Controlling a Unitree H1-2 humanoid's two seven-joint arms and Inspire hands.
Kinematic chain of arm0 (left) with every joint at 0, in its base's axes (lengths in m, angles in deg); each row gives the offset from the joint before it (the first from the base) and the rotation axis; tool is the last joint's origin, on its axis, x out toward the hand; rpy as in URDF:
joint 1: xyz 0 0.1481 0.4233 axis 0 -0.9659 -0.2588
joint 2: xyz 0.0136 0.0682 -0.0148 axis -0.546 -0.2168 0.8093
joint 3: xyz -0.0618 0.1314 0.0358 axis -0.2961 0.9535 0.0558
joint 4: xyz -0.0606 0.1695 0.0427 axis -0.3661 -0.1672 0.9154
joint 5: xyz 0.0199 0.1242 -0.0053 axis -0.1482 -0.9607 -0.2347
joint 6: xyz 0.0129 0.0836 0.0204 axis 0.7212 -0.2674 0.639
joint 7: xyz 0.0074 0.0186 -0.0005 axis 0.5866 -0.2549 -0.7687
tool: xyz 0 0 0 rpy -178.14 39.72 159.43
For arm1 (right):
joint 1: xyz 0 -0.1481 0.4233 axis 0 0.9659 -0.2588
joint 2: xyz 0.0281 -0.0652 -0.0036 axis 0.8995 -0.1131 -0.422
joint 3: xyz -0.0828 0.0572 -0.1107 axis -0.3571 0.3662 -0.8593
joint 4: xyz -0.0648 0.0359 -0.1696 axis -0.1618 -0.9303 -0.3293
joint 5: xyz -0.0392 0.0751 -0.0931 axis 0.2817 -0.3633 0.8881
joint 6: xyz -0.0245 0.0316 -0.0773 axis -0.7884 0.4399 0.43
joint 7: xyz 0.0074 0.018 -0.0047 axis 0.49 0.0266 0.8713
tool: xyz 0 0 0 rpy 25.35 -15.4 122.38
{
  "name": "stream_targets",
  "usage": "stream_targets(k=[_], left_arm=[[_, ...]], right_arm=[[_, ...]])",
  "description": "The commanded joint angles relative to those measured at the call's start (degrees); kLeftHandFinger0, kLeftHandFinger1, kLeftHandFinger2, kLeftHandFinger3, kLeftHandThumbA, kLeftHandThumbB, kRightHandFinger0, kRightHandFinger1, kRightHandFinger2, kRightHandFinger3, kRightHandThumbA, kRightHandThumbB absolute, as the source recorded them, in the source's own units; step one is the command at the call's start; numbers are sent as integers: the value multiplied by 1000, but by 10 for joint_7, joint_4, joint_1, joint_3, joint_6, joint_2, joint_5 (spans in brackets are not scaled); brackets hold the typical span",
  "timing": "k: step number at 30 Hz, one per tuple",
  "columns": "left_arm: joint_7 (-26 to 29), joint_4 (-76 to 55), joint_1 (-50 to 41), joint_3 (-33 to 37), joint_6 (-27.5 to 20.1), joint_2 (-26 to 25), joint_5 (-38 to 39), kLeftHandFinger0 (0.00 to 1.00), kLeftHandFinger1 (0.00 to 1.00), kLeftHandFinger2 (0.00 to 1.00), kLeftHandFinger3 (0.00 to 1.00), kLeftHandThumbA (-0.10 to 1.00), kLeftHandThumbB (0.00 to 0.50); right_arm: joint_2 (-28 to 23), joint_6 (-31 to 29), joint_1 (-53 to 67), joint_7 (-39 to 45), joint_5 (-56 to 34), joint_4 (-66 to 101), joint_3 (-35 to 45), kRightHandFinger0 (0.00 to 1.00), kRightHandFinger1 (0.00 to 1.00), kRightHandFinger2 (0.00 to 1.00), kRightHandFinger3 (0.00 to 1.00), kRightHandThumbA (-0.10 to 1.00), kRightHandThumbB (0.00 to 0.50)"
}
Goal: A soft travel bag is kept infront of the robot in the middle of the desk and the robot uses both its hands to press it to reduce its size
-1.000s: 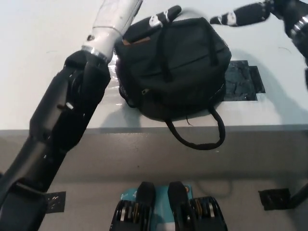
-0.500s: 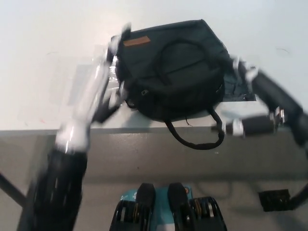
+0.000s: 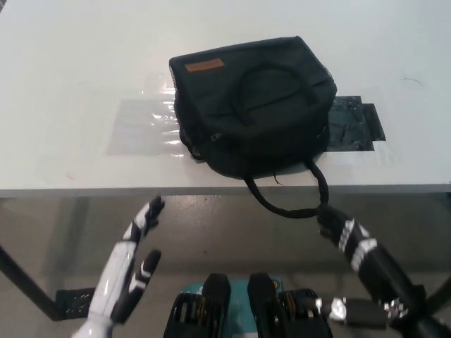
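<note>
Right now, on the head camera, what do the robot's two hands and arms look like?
The left hand is white with black patches along its fingers and palm side, on a slim white forearm. The right hand is black with white bands across its fingers, leading into a thick black arm; a silver fitting shows near its lower end. No loose cables are visible on either arm.

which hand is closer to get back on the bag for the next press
Probably the right. The black right hand sits just below the desk edge, beside the strap hanging off the travel bag. The white left hand, open, is further out to the bag's left.
</note>
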Motion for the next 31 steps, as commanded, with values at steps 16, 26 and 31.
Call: stream_targets(k=[16, 26, 31], left_arm=[[3, 145, -11, -11, -145, 5, 49, 1000, 1000, 1000, 1000, 1000, 182], [4, 147, -10, -13, -138, 8, 40, 1000, 1000, 1000, 1000, 1000, 192], [4, 149, -21, -14, -143, 12, 39, 1000, 1000, 1000, 1000, 1000, 184]], right_arm=[[64, -319, 23, -57, -29, -188, 52, 1000, 1000, 1000, 1000, 1000, 111], [59, -329, 18, -65, -19, -201, 44, 1000, 1000, 1000, 1000, 1000, 115], [53, -333, 25, -65, -20, -200, 39, 1000, 1000, 1000, 1000, 1000, 129]])
